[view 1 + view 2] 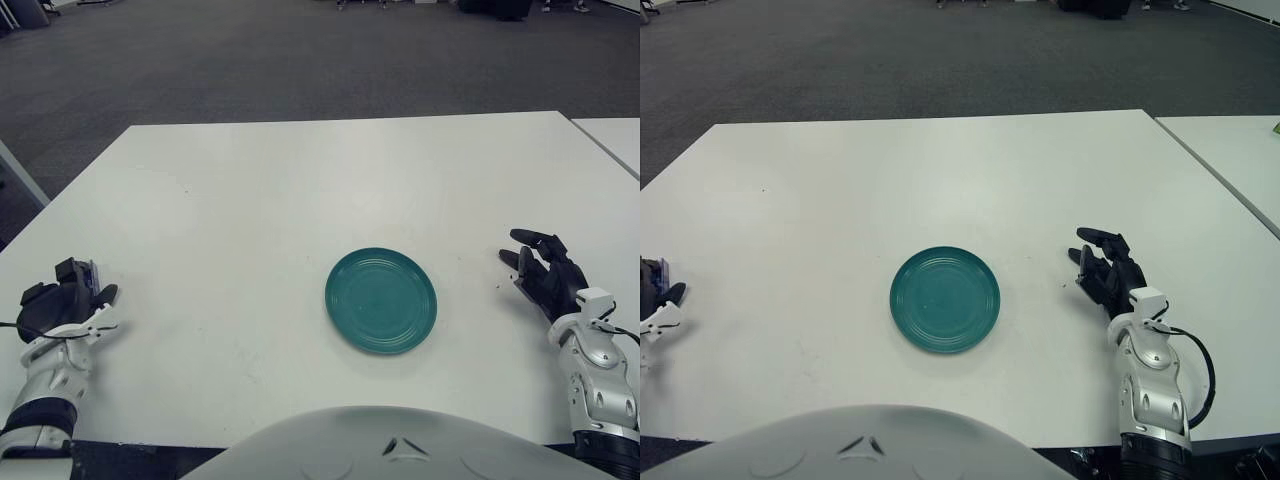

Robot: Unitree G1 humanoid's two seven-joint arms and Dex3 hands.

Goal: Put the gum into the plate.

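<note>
The teal plate (380, 300) lies empty on the white table (300, 180), a little right of centre. At the table's front left edge, my left hand (72, 296) has its dark fingers curled around the blue gum pack (92, 271); only a thin blue sliver shows behind the fingers. The pack is still down at table level, far left of the plate. My right hand (540, 272) shows to the right of the plate, fingers spread and holding nothing.
A second white table (612, 135) adjoins at the far right, separated by a narrow gap. Dark carpet lies beyond the table's far edge. My own torso (400, 445) fills the bottom middle of the view.
</note>
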